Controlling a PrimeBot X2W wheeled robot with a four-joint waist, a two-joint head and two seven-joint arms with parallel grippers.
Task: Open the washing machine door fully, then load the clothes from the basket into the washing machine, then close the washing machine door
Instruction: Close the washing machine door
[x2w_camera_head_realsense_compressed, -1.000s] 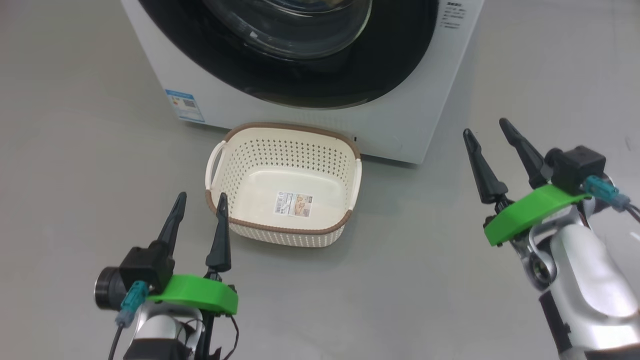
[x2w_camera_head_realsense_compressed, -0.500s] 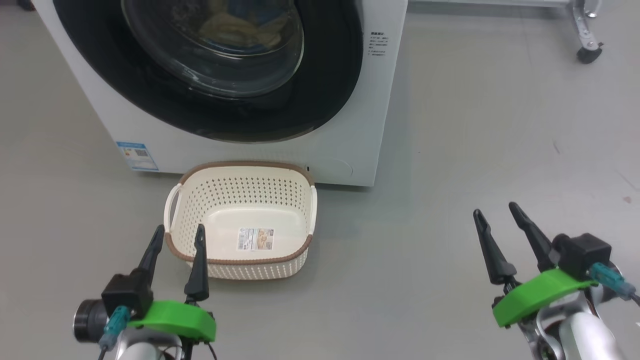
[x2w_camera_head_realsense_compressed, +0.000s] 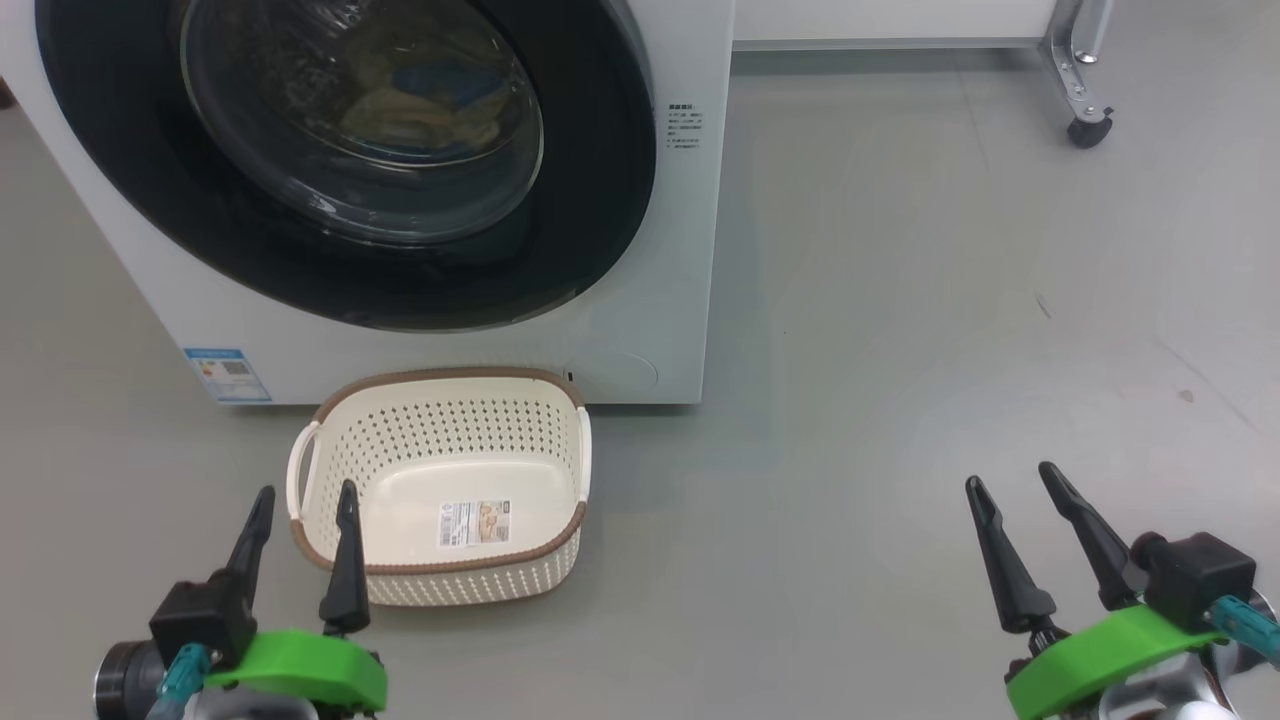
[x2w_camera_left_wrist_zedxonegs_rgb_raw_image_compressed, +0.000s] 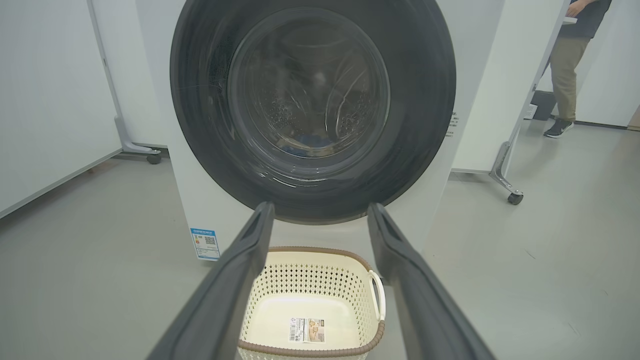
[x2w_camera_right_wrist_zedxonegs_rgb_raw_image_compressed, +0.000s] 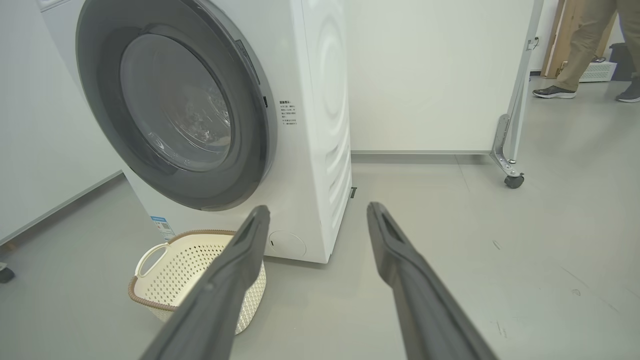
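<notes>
door: shut, upper left
clothes: probably behind glass, blurred
basket: lower left, on floor
left end effector: wide, by basket
right end effector: wide

Grey floor with the washing machine and, just before it, the basket.

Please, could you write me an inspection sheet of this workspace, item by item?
Surface: grey floor, a few small marks.
Job's things: washing machine door shut; clothes visible behind its glass; basket empty, on the floor before the washing machine.
Clutter: nothing seen.
Pincers: left pincer and right pincer both open, holding nothing.
Cables: teal-plugged cable at each wrist.
Surroundings: white partition on castors; person's legs behind.
</notes>
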